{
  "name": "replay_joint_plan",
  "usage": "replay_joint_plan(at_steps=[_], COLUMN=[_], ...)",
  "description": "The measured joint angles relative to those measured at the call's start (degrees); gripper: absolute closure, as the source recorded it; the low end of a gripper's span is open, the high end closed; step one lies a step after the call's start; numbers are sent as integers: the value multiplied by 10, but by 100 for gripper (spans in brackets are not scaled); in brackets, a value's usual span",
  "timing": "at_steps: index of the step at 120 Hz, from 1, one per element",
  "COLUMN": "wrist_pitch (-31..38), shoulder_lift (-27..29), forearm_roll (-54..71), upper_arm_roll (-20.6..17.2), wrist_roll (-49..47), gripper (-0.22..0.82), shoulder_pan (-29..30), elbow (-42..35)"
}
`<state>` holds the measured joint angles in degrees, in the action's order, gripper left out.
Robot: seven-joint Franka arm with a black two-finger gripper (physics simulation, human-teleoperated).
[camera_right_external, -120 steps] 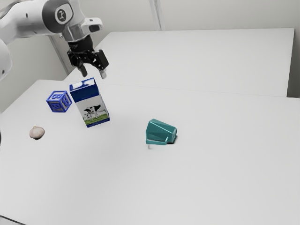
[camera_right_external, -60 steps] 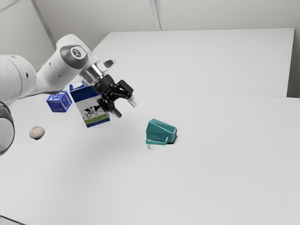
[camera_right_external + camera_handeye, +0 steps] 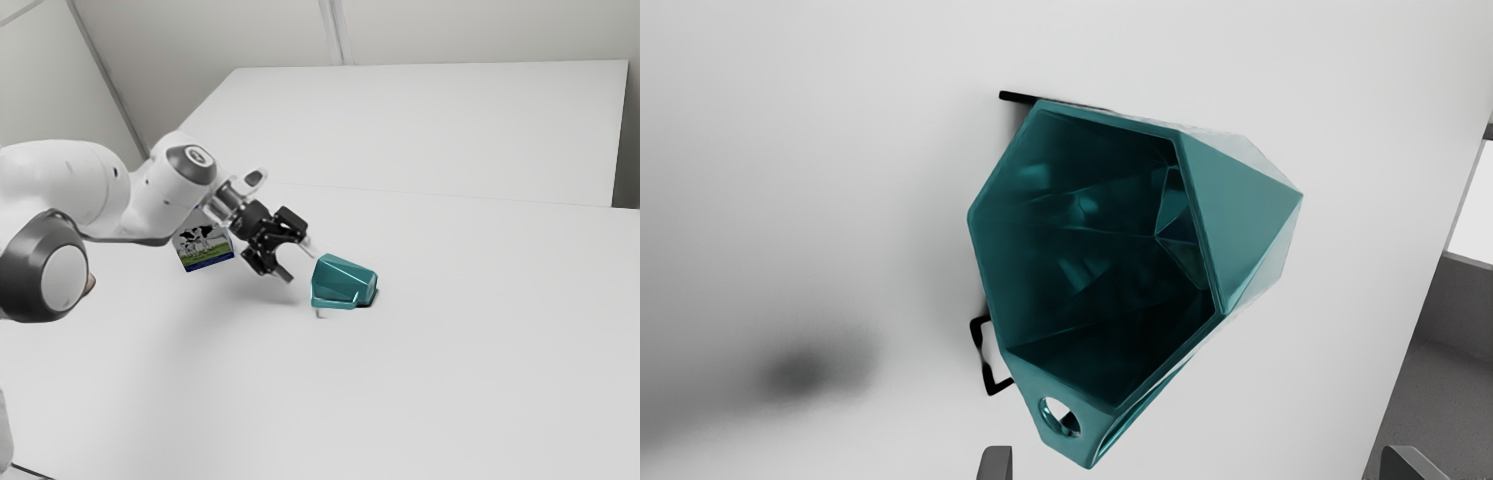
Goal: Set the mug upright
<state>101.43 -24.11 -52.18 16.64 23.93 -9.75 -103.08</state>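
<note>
The teal mug (image 3: pixel 345 281) lies on its side on the bench (image 3: pixel 450 390), its mouth (image 3: pixel 1093 260) turned toward the claw (image 3: pixel 298 262) and its base facing the exterior view's right, so it is not upright. Its sides are flat facets, which probably keep it from rolling, and the handle (image 3: pixel 1076 427) juts out at one side, where it may act as a prop as well. The claw is spread, its fingers (image 3: pixel 995 465) wide apart with nothing between them, and hangs near the mouth without touching the mug. That tilt and that gap look chosen to let one finger pass inside and the other outside, so the claw can close on the wall by the rim (image 3: pixel 1198 223). Held there, the mug could be lifted and swung until its base is down; a pinch too shallow might let the smooth, slanting wall slip or twist. The arm (image 3: pixel 150 205) reaches in past the milk carton (image 3: pixel 206 249), partly covering it; the carton stands well apart from the mug and should not hinder the turn.
</note>
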Motion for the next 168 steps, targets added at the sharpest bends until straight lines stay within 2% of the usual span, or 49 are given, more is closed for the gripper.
replay_joint_plan(at_steps=[64, 74, 101, 117, 136, 168], wrist_pitch=[48, 54, 62, 64, 65, 64], shoulder_lift=[-33, -33, -27, -24, -24, -4], forearm_roll=[-61, -64, -66, -66, -65, -40], upper_arm_roll=[-39, -42, -48, -51, -57, -62], wrist_roll=[72, 78, 85, 86, 86, 67], gripper=[1, 9, 48, 64, 73, 77], shoulder_pan=[-1, -2, -2, -2, -3, -3], elbow=[8, 8, 9, 13, 30, 46])
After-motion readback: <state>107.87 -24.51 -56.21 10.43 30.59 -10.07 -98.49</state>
